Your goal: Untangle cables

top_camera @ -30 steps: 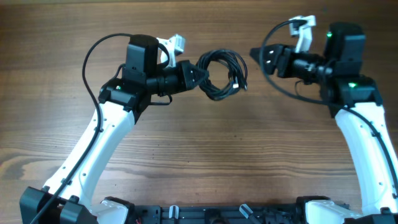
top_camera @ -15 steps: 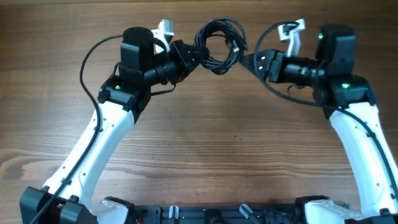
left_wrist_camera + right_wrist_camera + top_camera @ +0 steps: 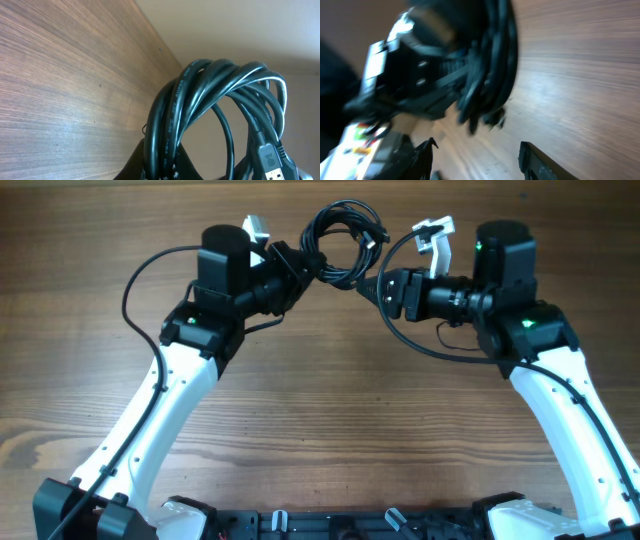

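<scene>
The cables point(image 3: 345, 242) are a coiled bundle of thin black cords with small plug ends, held up above the wooden table at the top middle of the overhead view. My left gripper point(image 3: 303, 268) is shut on the left side of the coil. In the left wrist view the cords point(image 3: 200, 95) loop up from between the fingers point(image 3: 162, 170), a plug at the lower right. My right gripper point(image 3: 378, 286) is open, just right of the coil and apart from it. In the right wrist view the bundle point(image 3: 492, 70) hangs blurred ahead of the open fingers point(image 3: 477, 155).
The wooden table point(image 3: 320, 420) spreads under both arms. Thicker black wires fixed to the arms loop beside each wrist, one on the left point(image 3: 135, 275) and one on the right point(image 3: 415, 345). The arm bases stand at the front edge.
My left gripper has lifted the coil up and toward the far edge. My right gripper has moved left, closing in on the coil's right side.
</scene>
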Controlling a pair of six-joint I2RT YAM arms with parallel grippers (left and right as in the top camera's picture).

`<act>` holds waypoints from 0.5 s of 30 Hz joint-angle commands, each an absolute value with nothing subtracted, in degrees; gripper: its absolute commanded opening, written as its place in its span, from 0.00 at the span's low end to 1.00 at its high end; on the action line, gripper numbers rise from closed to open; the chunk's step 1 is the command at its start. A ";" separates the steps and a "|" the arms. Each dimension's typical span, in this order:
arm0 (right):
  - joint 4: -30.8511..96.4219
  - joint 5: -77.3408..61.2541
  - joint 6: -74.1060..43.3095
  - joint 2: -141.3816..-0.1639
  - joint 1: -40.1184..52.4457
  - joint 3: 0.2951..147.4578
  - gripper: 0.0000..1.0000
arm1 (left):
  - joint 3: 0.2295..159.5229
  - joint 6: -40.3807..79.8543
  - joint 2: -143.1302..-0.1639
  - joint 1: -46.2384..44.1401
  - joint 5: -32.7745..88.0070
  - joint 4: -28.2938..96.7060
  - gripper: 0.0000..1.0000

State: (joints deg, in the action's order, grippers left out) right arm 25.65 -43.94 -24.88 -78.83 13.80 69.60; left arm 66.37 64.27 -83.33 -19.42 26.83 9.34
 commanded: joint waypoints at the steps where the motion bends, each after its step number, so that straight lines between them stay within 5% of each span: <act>1: 23.27 -36.58 -27.57 -81.45 14.96 70.96 0.57 | 66.76 64.97 -83.37 -22.20 26.65 8.60 0.04; 9: 18.31 -38.15 -30.17 -83.77 15.00 70.96 0.47 | 66.76 64.97 -83.37 -24.05 24.32 9.52 0.04; 15: 25.34 -25.26 -36.58 -83.77 13.91 70.96 0.21 | 66.76 64.75 -83.37 -24.01 21.63 10.68 0.04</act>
State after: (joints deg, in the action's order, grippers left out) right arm 22.20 -36.36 -32.51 -83.42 14.85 70.17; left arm 66.37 64.58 -83.50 -24.01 24.12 11.22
